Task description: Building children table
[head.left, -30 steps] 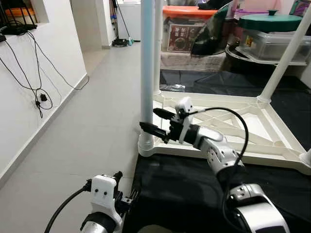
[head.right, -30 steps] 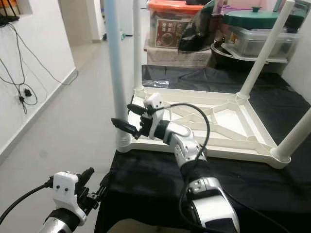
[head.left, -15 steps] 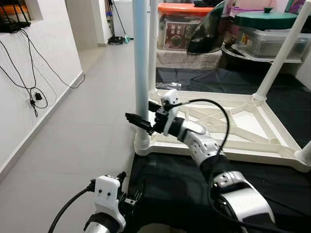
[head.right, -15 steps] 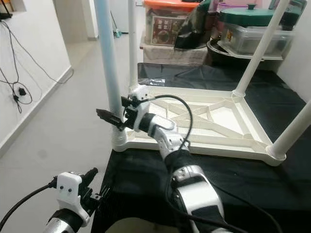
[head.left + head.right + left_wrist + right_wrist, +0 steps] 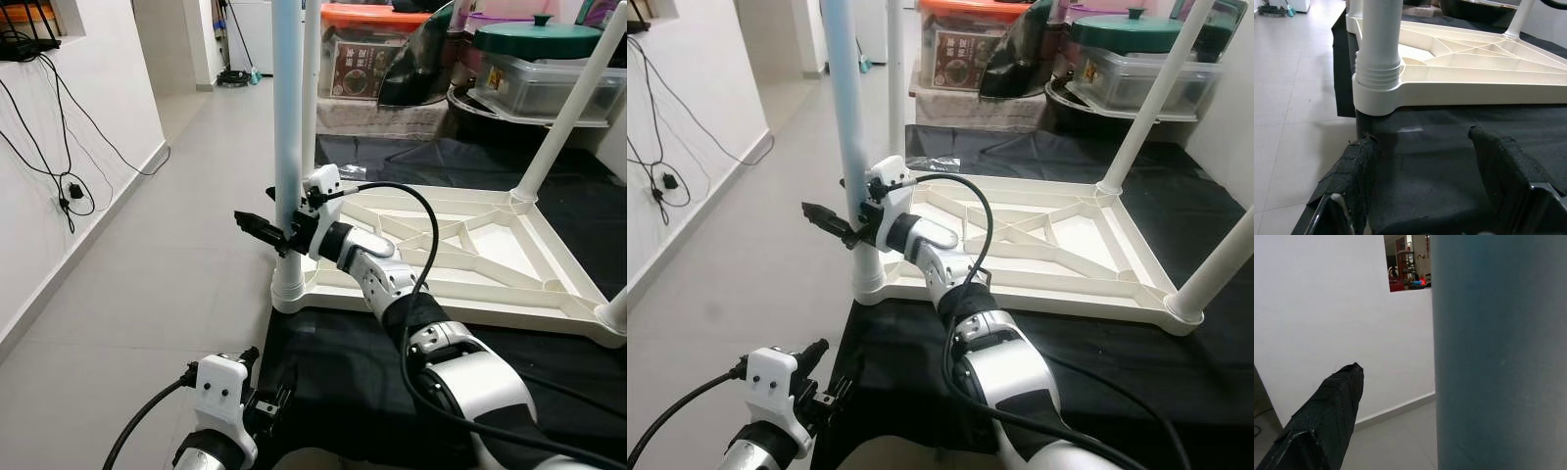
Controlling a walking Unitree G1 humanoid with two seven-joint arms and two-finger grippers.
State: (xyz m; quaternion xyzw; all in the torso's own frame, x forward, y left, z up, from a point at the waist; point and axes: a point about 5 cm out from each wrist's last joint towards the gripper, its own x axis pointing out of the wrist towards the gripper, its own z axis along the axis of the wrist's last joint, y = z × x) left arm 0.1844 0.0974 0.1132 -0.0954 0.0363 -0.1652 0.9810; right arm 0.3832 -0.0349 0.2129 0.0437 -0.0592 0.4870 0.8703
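Bright even indoor light, sharp, soft shadows

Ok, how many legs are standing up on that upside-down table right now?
4: near left leg at the right gripper, far left leg behind it, far right leg, near right leg by the frame edge.

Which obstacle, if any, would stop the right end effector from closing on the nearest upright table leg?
Probably none. The right end effector is open and already straddles the table leg, one finger on its near side, nothing between them.
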